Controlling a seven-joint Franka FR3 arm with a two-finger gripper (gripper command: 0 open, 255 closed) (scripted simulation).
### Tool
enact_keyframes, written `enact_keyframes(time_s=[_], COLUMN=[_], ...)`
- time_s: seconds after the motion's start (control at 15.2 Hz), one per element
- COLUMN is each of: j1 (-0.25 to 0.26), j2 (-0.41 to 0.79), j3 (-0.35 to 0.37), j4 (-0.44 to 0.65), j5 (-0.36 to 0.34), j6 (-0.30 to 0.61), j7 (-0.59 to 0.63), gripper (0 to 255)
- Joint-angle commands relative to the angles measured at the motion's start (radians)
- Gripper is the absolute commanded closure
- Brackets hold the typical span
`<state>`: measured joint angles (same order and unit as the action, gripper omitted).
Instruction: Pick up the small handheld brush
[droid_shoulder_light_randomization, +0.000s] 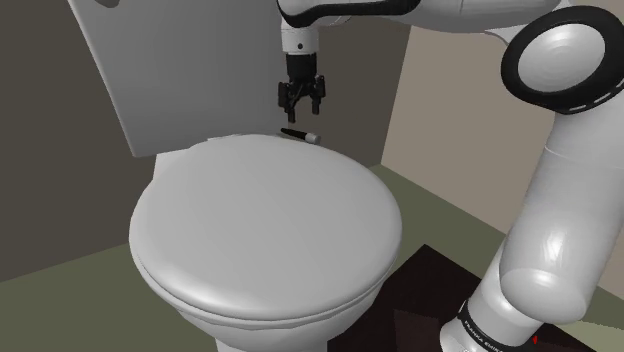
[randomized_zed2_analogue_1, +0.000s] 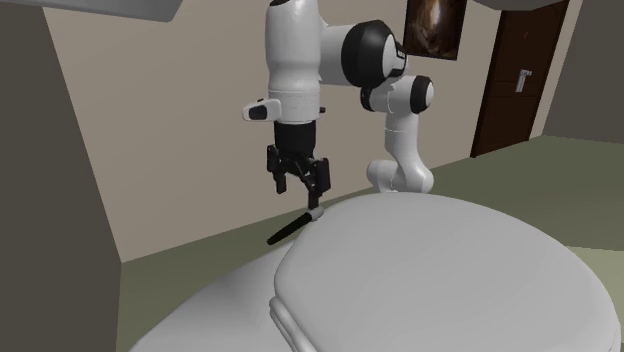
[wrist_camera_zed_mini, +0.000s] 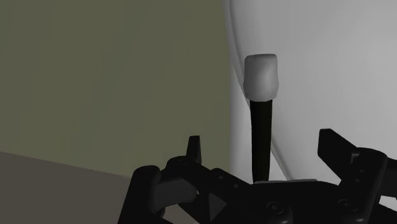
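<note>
You are hovering the gripper (droid_shoulder_light_randomization: 300, 107), spread open and empty, just above the black, white-tipped brush (droid_shoulder_light_randomization: 300, 134), which is apparently lying on the toilet rim (droid_shoulder_light_randomization: 225, 142) behind the lid (droid_shoulder_light_randomization: 260, 220); you are at approach, needing a straight descent, then closing on the handle (wrist_camera_zed_mini: 261, 130).

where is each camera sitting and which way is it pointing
Shoulder view: beside and behind the arm, looking down over the toilet lid toward the tank; arm and open gripper show.
Second exterior view: low, across the toilet, facing the arm; arm and gripper show.
Wrist view: on the wrist, looking down at the brush; both fingers show.
Both exterior views share the gripper above the brush.
</note>
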<state>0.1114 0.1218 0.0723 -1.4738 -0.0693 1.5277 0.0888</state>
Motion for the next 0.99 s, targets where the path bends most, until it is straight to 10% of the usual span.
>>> enact_keyframes(time_s=[0.0, 0.59, 0.66, 0.92], j1=[0.013, 0.010, 0.010, 0.010], j2=[0.082, 0.061, 0.058, 0.060], j3=[0.009, 0.008, 0.008, 0.007], j4=[0.098, -0.035, -0.041, -0.040], j5=[-0.012, -0.011, -0.010, -0.011], j6=[-0.029, 0.081, 0.085, 0.086], j7=[0.003, 0.009, 0.009, 0.008], gripper=[0, 0, 255, 255])
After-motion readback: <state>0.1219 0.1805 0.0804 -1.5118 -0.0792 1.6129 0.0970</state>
